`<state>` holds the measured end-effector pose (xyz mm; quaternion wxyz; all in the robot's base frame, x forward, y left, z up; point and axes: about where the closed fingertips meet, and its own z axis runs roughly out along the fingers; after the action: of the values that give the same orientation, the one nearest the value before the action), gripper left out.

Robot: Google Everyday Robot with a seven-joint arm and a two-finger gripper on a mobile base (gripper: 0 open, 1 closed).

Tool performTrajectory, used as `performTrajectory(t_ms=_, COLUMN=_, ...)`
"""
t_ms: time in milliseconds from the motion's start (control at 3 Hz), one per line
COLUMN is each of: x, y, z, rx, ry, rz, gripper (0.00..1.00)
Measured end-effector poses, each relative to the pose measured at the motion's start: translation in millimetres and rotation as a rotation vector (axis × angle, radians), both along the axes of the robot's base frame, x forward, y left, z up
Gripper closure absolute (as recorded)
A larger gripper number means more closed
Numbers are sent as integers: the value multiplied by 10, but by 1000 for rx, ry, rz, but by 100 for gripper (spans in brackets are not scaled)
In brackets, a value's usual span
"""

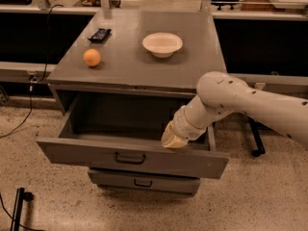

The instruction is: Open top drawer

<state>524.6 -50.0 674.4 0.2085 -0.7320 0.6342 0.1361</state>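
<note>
Grey metal top drawer (96,152) sits pulled well out of the cabinet, directly under the tabletop (130,69). Deep box exposed, front panel facing the camera.

The gripper's fingers (174,137) are down inside the box, toward its view-right end, right behind the top edge of the front panel. They're closed; can't tell whether they hold anything: the tip reads as one tan lump against the panel. Touching it or just beside it, can't tell either.

Key relation: the panel lies immediately camera-side of the fingers, so a pull toward the camera would load its inner face. The small dark handle (130,159) is on the outer face, below and view-left of the fingers, and I judge it out of play from this side. Single arm (231,97), coming in from view-right over the drawer's side wall.

Axes: the panel's long axis runs left-right across the view, view-right end a bit lower in frame. The slide axis is square to that, and the drawer opens toward the camera.

My read: mostly open, little travel left. The contact point is off-centre to view-right, so a skewed pull could rack the drawer on its slides. Keep the pull straight along the slide axis.

Below the fingers: a shallower drawer (144,182), set back under the open one. Beyond them on the tabletop: orange (92,57), white bowl (162,44), flat dark object (99,34), all well apart from the fingers.
</note>
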Motion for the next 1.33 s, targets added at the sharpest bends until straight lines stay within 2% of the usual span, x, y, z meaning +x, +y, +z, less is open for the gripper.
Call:
performTrajectory(t_ms=1000, x=37, y=26, z=-28, rx=3, ry=20, rz=14, gripper=100)
performTrajectory(t_ms=1333, x=13, y=120, z=-127, rx=4, ry=81, rz=60, gripper=100)
